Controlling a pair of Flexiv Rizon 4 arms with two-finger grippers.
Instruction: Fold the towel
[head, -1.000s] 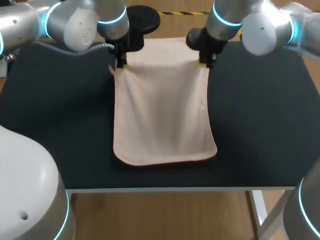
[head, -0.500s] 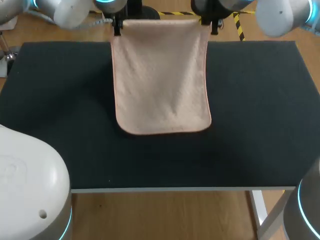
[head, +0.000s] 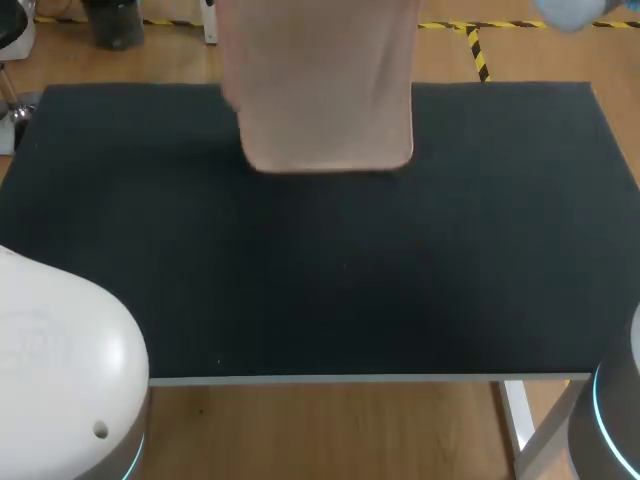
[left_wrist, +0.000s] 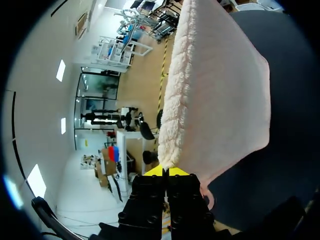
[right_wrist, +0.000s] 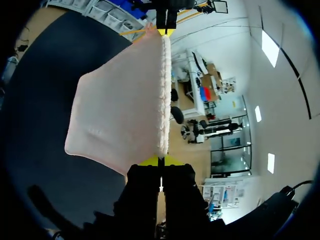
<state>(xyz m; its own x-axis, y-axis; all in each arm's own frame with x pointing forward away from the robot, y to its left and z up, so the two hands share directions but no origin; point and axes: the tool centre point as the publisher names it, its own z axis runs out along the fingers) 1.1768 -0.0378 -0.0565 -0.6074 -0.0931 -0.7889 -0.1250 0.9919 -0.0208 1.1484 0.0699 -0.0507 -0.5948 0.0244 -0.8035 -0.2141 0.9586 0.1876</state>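
We record: towel (head: 320, 90), plain pale pink, unpatterned, between our fingertips (left_wrist: 156, 171); left gripper (left_wrist: 165, 171) and right gripper (right_wrist: 160, 161), black bodies, bright yellow tips; table (head: 320, 270), black top.

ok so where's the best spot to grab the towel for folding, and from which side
The two top corners, one per gripper, each from its own end of the top hem. The towel hangs flat over the table with that hem stretched straight between the left gripper and right gripper, each shut on a corner.
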